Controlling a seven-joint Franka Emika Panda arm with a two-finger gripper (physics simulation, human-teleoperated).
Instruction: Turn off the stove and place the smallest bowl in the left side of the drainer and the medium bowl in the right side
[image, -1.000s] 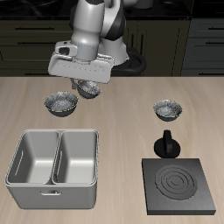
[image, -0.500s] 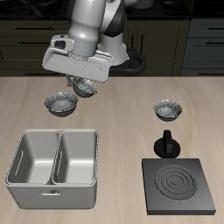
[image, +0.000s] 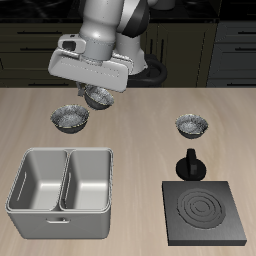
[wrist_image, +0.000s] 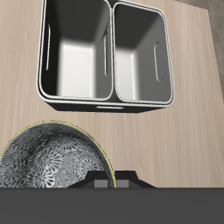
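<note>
Bowl hangs lifted above the bench, apparently pinched by the jaws at its rim, likely for carrying to the empty drainer. Stove coils look dark.

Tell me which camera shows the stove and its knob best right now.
The exterior view. It shows the whole stove with dark coil rings and its knob just behind it, unobstructed. The wrist view shows none of it: only the drainer, a bowl and bare table.
</note>
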